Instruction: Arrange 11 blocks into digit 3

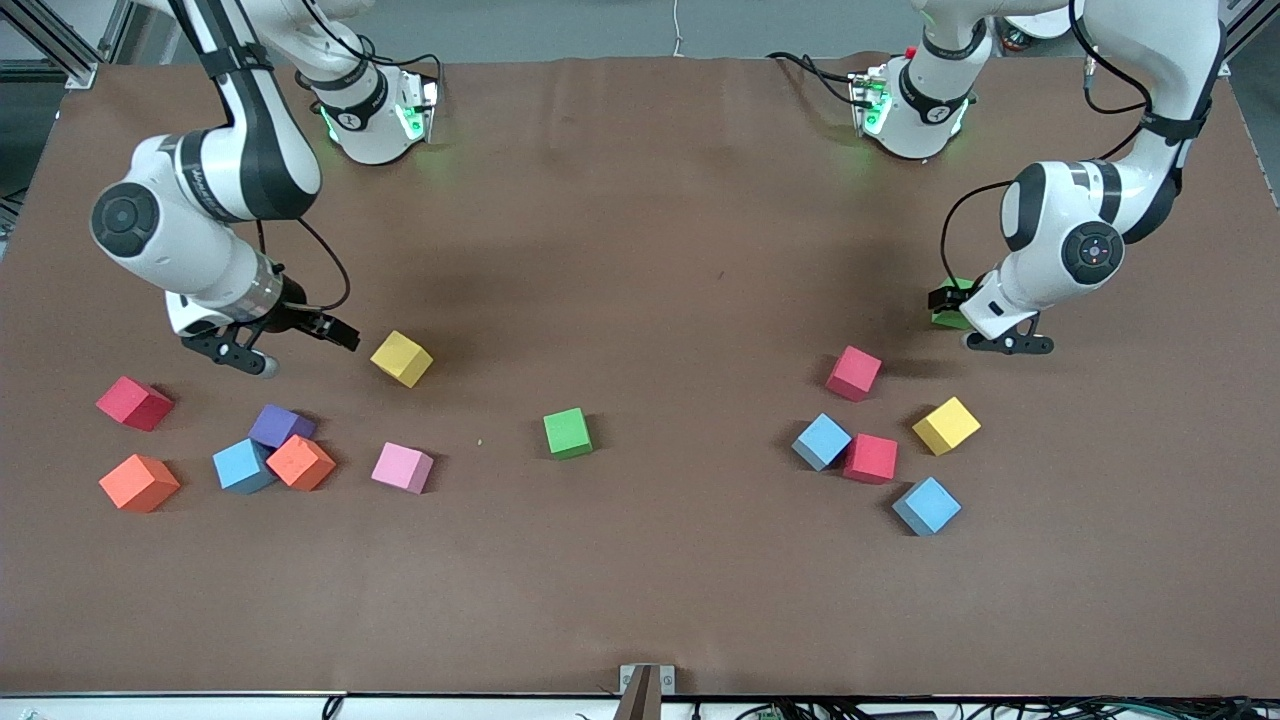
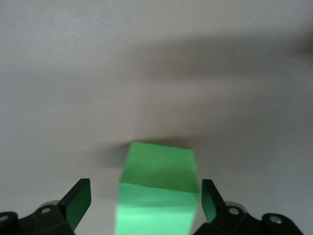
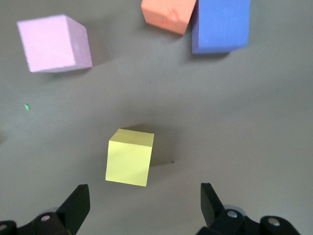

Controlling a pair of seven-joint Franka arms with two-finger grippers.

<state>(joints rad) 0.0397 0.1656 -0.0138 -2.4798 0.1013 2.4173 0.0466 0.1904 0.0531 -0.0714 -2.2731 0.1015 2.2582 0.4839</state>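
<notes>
While the left hand is held low over the brown surface [image 1: 640, 250] and the right one well above it, both with fingers spread apart, nothing is gripped. A green block [image 2: 157, 193] is seen between the left hand's [image 2: 146, 203] open fingers, not clamped; in the front view that block [image 1: 950, 312] is mostly hidden by the left hand [image 1: 1005, 340]. Near that hand, five blocks are scattered: a red one [image 1: 854, 373], a yellow one [image 1: 945, 425], a blue one [image 1: 821, 441] touching a second red one [image 1: 870, 458], and another blue one [image 1: 926, 505]. A yellow block [image 3: 129, 156] lies just ahead of the right hand's [image 3: 144, 203] open fingers, untouched; it [image 1: 401, 358] sits beside the right hand [image 1: 300, 335] in the front view. Farther from that hand, a pink block [image 1: 402, 467], a purple one [image 1: 280, 425], a blue one [image 1: 243, 465], an orange one [image 1: 300, 462], a red one [image 1: 134, 403] and another orange one [image 1: 139, 482] are spread. A second green block [image 1: 567, 433] rests alone between the two groups. No digit is formed.
</notes>
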